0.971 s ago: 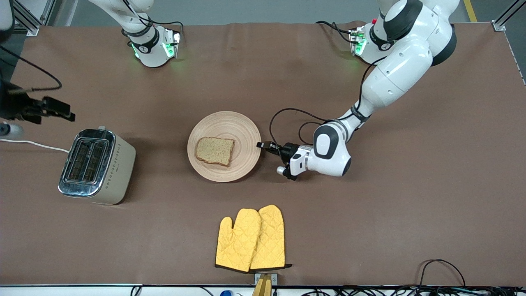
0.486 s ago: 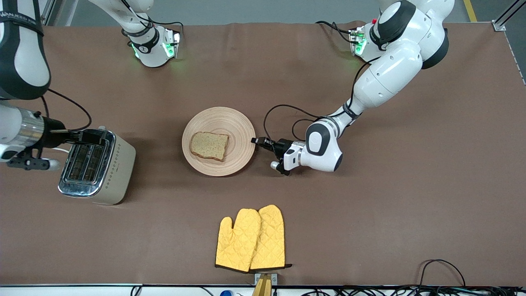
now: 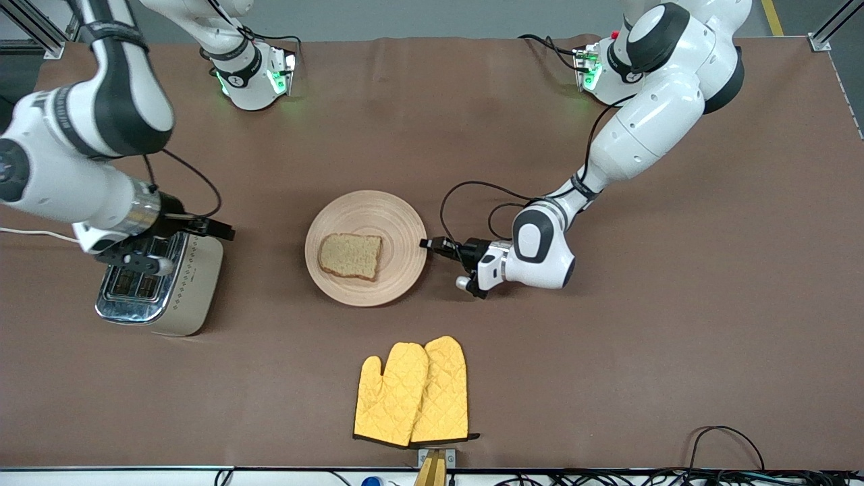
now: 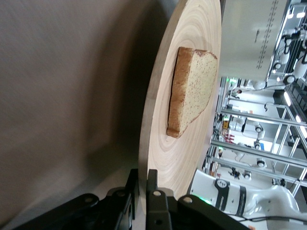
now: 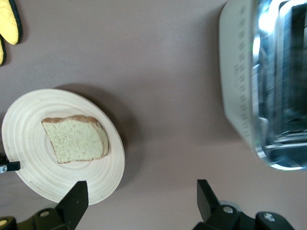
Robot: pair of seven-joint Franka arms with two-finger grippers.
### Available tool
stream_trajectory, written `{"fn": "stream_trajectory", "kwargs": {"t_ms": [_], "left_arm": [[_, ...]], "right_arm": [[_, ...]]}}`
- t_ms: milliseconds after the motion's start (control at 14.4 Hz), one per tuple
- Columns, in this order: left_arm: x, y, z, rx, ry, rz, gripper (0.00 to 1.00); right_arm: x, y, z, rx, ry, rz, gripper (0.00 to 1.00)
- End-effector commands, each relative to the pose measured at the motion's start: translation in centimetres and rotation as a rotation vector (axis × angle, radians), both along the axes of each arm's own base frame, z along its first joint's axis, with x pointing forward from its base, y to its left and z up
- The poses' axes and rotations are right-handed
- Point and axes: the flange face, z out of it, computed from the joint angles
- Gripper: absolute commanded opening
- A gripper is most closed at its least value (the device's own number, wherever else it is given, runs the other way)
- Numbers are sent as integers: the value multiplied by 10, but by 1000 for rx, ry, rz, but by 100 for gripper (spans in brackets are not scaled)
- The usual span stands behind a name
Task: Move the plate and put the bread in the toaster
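Note:
The round wooden plate [image 3: 398, 233] lies mid-table with the slice of brown bread [image 3: 350, 256] on it. My left gripper [image 3: 426, 244] is shut on the plate's rim at the side toward the left arm's end; the left wrist view shows its fingertips [image 4: 143, 175] pinching the rim of the plate [image 4: 163, 153] with the bread [image 4: 189, 91] on top. The cream toaster [image 3: 196, 297] stands toward the right arm's end. My right gripper [image 3: 219, 231] hangs open and empty over the toaster's edge nearest the plate. The right wrist view shows its jaws [image 5: 141, 191] wide apart above bare table between the plate [image 5: 29, 143], bread [image 5: 76, 139] and toaster [image 5: 240, 81].
A pair of yellow oven mitts [image 3: 413, 391] lies nearer the front camera than the plate, by the table's front edge; a mitt tip shows in the right wrist view [image 5: 9, 24]. The toaster's white cord [image 3: 34, 234] runs off the right arm's end of the table.
The right arm swung in from the table's end to over the toaster, toward the plate. The left gripper, holding the rim, shifted the plate toward the toaster, then back and nearer the front camera.

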Motion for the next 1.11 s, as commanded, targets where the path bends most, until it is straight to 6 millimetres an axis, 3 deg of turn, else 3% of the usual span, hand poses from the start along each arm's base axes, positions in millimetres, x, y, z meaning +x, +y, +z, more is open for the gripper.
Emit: {"fn": "stream_trajectory", "kwargs": {"t_ms": [0,69,139,208,347,486,555,694,833,902,971,1041], "left_arm": [[4,-6,10,-21,9,14,3],[5,-5,11,-20,7,14,21],[8,-1,13,-19,0,16,76],[13,2,18,-19,-7,22,98],[24,17,29,-14,5,46,100],[33,17,53,8,3,51,100],[42,20,72,34,21,72,100],[71,29,121,117,34,120,100],[96,60,147,263,47,174,100],[106,76,171,333,2,191,100],[110,102,198,432,-43,213,100],[102,125,224,560,-82,233,100]], "right_arm": [[-25,22,-5,-10,-11,-52,100],[-25,20,-6,-10,-8,-56,100],[-25,18,-6,-11,-6,-61,100],[-25,17,-6,-11,-6,-62,100],[-24,18,-7,-10,-10,-62,100],[-23,25,-11,-5,-33,-61,100],[-24,37,-17,-2,-65,-60,100],[-22,64,-54,11,-109,-83,100],[-19,91,-77,19,-111,-95,100],[-18,94,-83,21,-115,-91,100],[-16,95,-88,24,-122,-87,100],[-15,98,-89,21,-130,-71,99]]}}
